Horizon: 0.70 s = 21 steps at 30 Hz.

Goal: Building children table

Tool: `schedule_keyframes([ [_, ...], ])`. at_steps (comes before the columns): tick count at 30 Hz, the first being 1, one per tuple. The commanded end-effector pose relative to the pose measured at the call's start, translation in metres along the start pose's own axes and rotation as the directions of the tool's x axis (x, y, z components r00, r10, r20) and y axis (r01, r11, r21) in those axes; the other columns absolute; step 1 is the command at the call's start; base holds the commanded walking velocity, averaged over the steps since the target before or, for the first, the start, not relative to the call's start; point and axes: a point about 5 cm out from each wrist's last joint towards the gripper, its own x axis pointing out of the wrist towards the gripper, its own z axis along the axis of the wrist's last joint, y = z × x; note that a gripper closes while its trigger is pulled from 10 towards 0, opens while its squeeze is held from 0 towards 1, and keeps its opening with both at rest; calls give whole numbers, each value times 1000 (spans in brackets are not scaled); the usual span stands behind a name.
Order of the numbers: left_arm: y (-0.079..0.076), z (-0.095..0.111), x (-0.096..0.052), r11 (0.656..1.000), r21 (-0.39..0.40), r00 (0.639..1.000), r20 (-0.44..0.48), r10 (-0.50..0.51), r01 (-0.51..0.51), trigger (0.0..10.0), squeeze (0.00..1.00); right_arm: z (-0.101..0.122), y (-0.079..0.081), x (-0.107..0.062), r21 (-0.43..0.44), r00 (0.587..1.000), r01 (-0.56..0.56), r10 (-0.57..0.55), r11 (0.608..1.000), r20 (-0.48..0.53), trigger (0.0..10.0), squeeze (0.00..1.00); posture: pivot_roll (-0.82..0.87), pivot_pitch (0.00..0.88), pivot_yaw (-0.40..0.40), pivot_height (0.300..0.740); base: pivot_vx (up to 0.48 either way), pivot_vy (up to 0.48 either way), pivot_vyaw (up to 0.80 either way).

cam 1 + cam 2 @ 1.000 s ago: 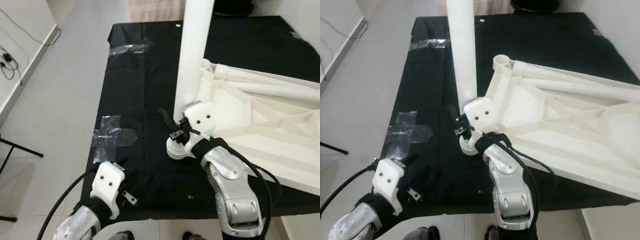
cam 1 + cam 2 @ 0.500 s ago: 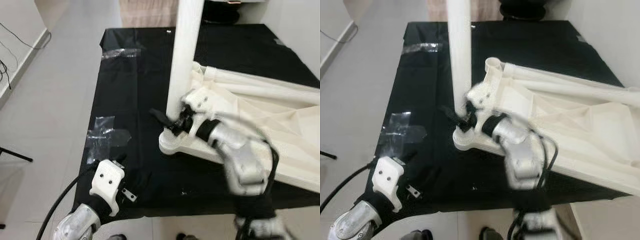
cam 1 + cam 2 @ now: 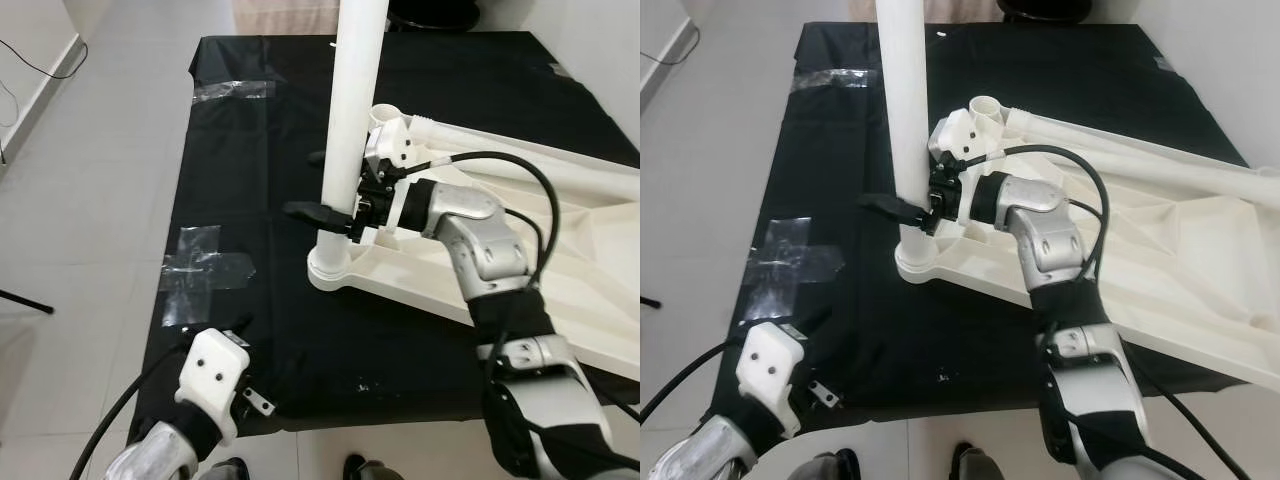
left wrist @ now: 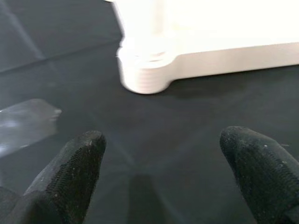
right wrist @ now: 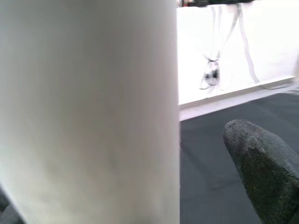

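White plastic children's tabletop (image 3: 520, 250) lies upside down on the black-covered counter (image 3: 270, 140), its round corner socket (image 3: 330, 270) nearest the robot. At the near counter edge the left pincer (image 4: 163, 158) hovers just above the cloth, fingers spread apart and empty. Beside it, strips of clear tape (image 3: 205, 270) stick to the cloth. Farther in, a tall white cylindrical table leg (image 3: 355, 110) stands upright in the socket, and the right pincer (image 3: 335, 215) has its black fingers around the leg, one on each side.
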Motion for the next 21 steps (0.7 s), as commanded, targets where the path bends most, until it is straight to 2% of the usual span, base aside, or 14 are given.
schedule_keyframes([
  [1,-3,-2,-4,1000,-4,1000,-28,-12,12,10000,0,-4,3,6,31,999,-35,34,999,33,3490,0,129,326,-52,740,0,0,0],
  [2,-3,-2,-4,1000,-5,1000,-29,-12,12,10000,0,-6,3,7,47,998,-44,42,998,44,0,0,126,326,-51,740,0,0,0],
  [7,-3,-2,-3,1000,-7,999,-32,-13,13,10000,0,-13,6,5,55,998,-48,45,997,51,0,0,113,317,-53,740,0,0,0],
  [10,-1,-4,1,1000,-13,1000,-28,-14,14,10000,0,-15,6,-13,21,997,64,-65,998,52,0,0,76,296,-53,740,0,0,0],
  [11,-1,-4,1,1000,-13,1000,-28,-14,14,10000,0,-15,6,-13,21,997,64,-65,998,52,0,0,76,296,-53,740,0,0,0],
  [13,-1,-5,4,1000,-15,1000,-27,-16,15,10000,0,-16,8,-24,30,988,138,-140,990,66,0,0,57,284,-55,740,0,0,0],
  [14,0,-6,6,1000,-15,1000,-26,-17,16,10000,0,-21,16,-32,37,971,232,-233,972,51,0,0,30,265,-63,740,0,0,0],
  [15,2,-7,7,1000,-16,1000,-25,-17,17,10000,0,-34,32,-37,45,909,417,-417,908,-14,0,0,15,251,-65,740,0,0,0],
  [16,2,-7,7,1000,-16,1000,-25,-17,17,10000,0,-34,32,-37,45,909,417,-417,908,-14,0,0,15,251,-65,740,0,0,0],
  [17,4,-9,9,1000,-16,1000,-24,-16,16,10000,0,-41,43,-43,39,834,551,-549,834,-60,0,0,6,242,-63,740,0,0,0],
  [18,6,-11,11,1000,-17,1000,-22,-14,13,10000,0,-55,63,-55,-88,630,756,-758,648,-171,0,0,-11,230,-60,740,0,0,0],
  [19,6,-11,11,1000,-17,1000,-22,-14,13,10000,0,-55,63,-55,-88,630,756,-758,648,-171,0,0,-11,230,-60,740,0,0,0],
  [20,7,-11,13,1000,-17,1000,-21,-12,11,10000,0,-60,76,-66,-195,454,849,-866,492,-210,0,0,-13,226,-58,740,0,0,0],
  [21,9,-12,16,1000,-15,1000,-18,-13,13,10000,0,-61,97,-54,-205,478,829,-850,520,-223,0,0,-9,221,-45,740,0,0,0],
])
